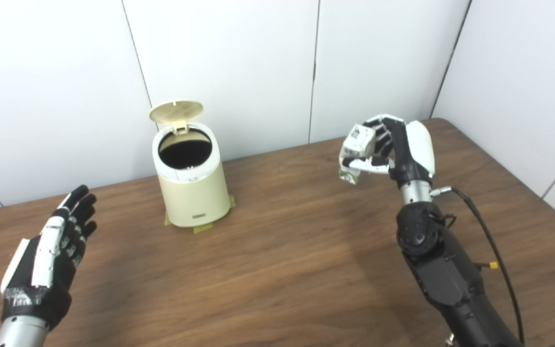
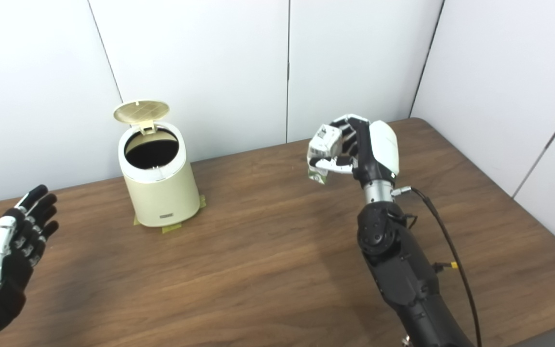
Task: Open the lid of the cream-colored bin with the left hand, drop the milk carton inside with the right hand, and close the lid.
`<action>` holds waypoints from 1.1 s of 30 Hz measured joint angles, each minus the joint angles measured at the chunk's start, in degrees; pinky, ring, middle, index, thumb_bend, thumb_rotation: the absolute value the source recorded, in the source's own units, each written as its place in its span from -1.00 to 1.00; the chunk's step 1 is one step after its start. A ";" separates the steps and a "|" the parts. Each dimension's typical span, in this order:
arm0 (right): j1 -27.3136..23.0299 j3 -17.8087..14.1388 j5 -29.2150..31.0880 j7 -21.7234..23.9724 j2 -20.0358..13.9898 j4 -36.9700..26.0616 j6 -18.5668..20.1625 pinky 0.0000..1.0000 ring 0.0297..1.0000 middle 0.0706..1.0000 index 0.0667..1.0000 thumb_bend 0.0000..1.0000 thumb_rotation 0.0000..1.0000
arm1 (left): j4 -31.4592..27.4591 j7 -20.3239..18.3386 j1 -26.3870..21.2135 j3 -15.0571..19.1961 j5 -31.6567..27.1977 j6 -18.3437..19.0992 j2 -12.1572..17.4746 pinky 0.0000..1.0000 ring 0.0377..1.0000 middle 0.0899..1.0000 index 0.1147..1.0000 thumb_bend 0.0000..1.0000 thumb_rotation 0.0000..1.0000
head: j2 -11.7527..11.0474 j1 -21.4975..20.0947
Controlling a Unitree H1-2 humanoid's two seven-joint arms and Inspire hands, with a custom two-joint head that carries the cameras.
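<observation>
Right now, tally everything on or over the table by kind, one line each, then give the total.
Bin, cream-colored, lid up: 1
Milk carton, held in the right hand above the table: 1
Robot hands, counting the open left hand: 2
Tape patches under the bin: several, partly hidden
Total, tape aside: 4

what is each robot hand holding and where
The right robot hand grips the carton around its body. The left robot hand is open, holding nothing.
</observation>
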 measured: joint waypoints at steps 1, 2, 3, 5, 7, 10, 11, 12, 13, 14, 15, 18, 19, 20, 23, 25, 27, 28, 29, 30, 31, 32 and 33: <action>-0.03 0.01 -0.38 0.18 0.00 -0.88 0.06 -0.45 -0.36 -0.22 -0.01 0.05 -1.00 | -0.06 0.16 0.16 -0.07 0.15 0.00 -0.10 1.00 0.99 0.89 0.89 -0.63 0.94 | 0.00 0.00; -0.10 0.07 -0.86 0.28 0.05 -1.60 0.11 -0.47 -0.37 -0.22 -0.02 0.05 -1.00 | -0.17 0.29 0.38 -0.09 0.25 -0.02 -0.24 1.00 1.00 0.89 0.89 -0.64 0.95 | -0.09 0.61; -0.22 0.12 -1.29 0.32 0.20 -2.10 0.11 -0.49 -0.39 -0.22 -0.02 0.05 -1.00 | -0.30 0.41 0.67 -0.13 0.37 -0.05 -0.42 1.00 0.99 0.88 0.87 -0.62 0.91 | -0.09 0.62; -0.35 0.17 -1.82 0.85 0.69 -3.42 0.63 -0.51 -0.41 -0.23 -0.02 0.05 -1.00 | -0.47 0.62 1.19 -0.52 1.12 -0.41 -0.76 1.00 0.99 0.87 0.86 -0.60 0.84 | -0.17 1.40; -0.58 0.51 -2.43 1.83 1.38 -5.14 1.82 -0.50 -0.39 -0.22 -0.02 0.05 -1.00 | -0.45 0.86 1.57 -1.26 2.51 -1.02 -1.06 1.00 1.00 0.87 0.85 -0.55 0.75 | -0.18 2.10; -1.67 1.65 -2.53 3.82 2.41 -7.53 1.94 -0.39 -0.32 -0.14 -0.01 0.03 -1.00 | -0.24 1.77 2.05 -1.97 3.60 -2.05 -1.80 1.00 1.00 0.86 0.86 -0.46 0.62 | -0.18 2.99; -2.17 2.16 -2.55 4.29 2.67 -7.97 1.87 -0.36 -0.31 -0.12 -0.01 0.03 -1.00 | 0.12 2.00 2.15 -2.01 3.71 -2.61 -2.31 1.00 0.98 0.86 0.86 -0.46 0.62 | -0.18 3.68; -2.92 2.69 -2.61 4.86 2.93 -8.25 1.80 -0.35 -0.30 -0.11 -0.01 0.03 -1.00 | 0.50 2.22 2.23 -2.06 3.96 -3.04 -2.90 1.00 0.98 0.86 0.86 -0.46 0.62 | -0.26 4.39; -3.57 3.16 -2.66 5.35 3.18 -8.31 1.76 -0.38 -0.31 -0.10 0.01 0.02 -1.00 | 0.62 2.49 2.41 -2.14 4.50 -3.29 -3.44 1.00 0.96 0.85 0.84 -0.45 0.62 | -0.44 5.35; -4.21 3.48 -2.68 5.77 3.60 -8.30 1.76 -0.40 -0.32 -0.10 0.02 0.02 -1.00 | 0.83 2.69 2.64 -2.17 4.86 -3.69 -3.92 1.00 0.94 0.84 0.82 -0.46 0.63 | -0.44 5.88; -4.70 3.62 -2.66 6.04 4.21 -8.30 1.76 -0.42 -0.32 -0.10 0.03 0.02 -1.00 | 1.21 2.88 2.85 -2.16 5.04 -4.23 -4.30 1.00 0.93 0.83 0.81 -0.47 0.63 | -0.53 6.06; -6.33 4.66 -2.66 6.17 6.88 -7.27 1.74 -0.43 -0.34 -0.11 0.05 0.02 -1.00 | 2.72 3.90 3.67 -2.11 5.72 -5.48 -5.50 1.00 0.91 0.82 0.80 -0.40 0.66 | -0.70 7.47; -6.70 5.11 -2.67 6.37 7.66 -7.10 1.79 -0.45 -0.35 -0.12 0.05 0.01 -1.00 | 3.05 4.09 3.93 -2.12 5.75 -5.59 -5.88 0.98 0.90 0.81 0.78 -0.38 0.67 | -0.70 7.64; -7.00 5.62 -2.68 6.46 8.55 -7.09 1.79 -0.43 -0.36 -0.14 0.05 0.01 -1.00 | 3.10 4.17 4.27 -2.13 5.76 -5.83 -6.20 0.97 0.89 0.80 0.77 -0.36 0.70 | -0.88 9.21; -8.54 6.76 -2.76 6.46 11.27 -7.00 1.80 -0.51 -0.39 -0.16 0.05 0.01 -1.00 | 3.37 4.61 4.99 -2.17 6.07 -7.28 -7.13 0.95 0.88 0.79 0.75 -0.33 0.69 | -1.23 11.06; -10.12 7.09 -2.76 6.45 12.73 -6.73 1.80 -0.55 -0.40 -0.17 0.05 0.01 -1.00 | 3.77 4.92 5.01 -2.22 6.76 -7.70 -7.61 0.97 0.90 0.80 0.76 -0.31 0.69 | -1.58 12.21; -12.01 7.48 -2.83 6.45 13.80 -5.86 1.79 -0.55 -0.39 -0.17 0.05 0.01 -1.00 | 4.49 5.07 5.03 -2.15 7.01 -7.93 -7.98 0.99 0.91 0.81 0.77 -0.27 0.63 | -1.84 12.92; -12.99 7.68 -2.82 6.47 14.21 -5.10 1.80 -0.54 -0.39 -0.17 0.05 0.01 -1.00 | 4.58 5.19 5.05 -2.12 7.02 -7.93 -8.18 0.99 0.91 0.81 0.77 -0.26 0.62 | -1.85 12.92; -13.75 7.83 -2.80 6.57 14.54 -4.46 1.81 -0.52 -0.39 -0.17 0.05 0.01 -1.00 | 4.58 5.26 5.05 -2.07 7.03 -7.96 -8.43 1.00 0.92 0.81 0.77 -0.25 0.61 | -2.11 13.27; -14.49 8.16 -2.77 6.63 14.87 -3.58 1.80 -0.52 -0.38 -0.17 0.05 0.01 -1.00 | 4.58 5.36 5.05 -2.03 7.06 -8.05 -8.64 1.00 0.92 0.81 0.77 -0.25 0.62 | -2.46 13.53; -15.14 8.46 -2.77 6.78 15.24 -2.63 1.80 -0.51 -0.38 -0.16 0.06 0.01 -1.00 | 4.59 5.43 5.05 -2.07 7.12 -8.13 -8.77 1.00 0.92 0.81 0.78 -0.25 0.63 | -2.63 13.71; -15.57 8.73 -2.77 6.75 15.65 -1.69 1.76 -0.50 -0.38 -0.16 0.06 0.01 -1.00 | 4.59 5.43 5.05 -2.17 7.19 -8.31 -8.85 1.00 0.92 0.82 0.79 -0.26 0.63 | -2.90 14.41; -15.85 8.89 -2.76 6.51 16.11 -0.81 1.69 -0.49 -0.37 -0.15 0.06 0.01 -1.00 | 4.59 5.46 5.05 -2.22 7.29 -8.42 -8.94 1.00 0.92 0.82 0.79 -0.27 0.63 | -3.25 14.50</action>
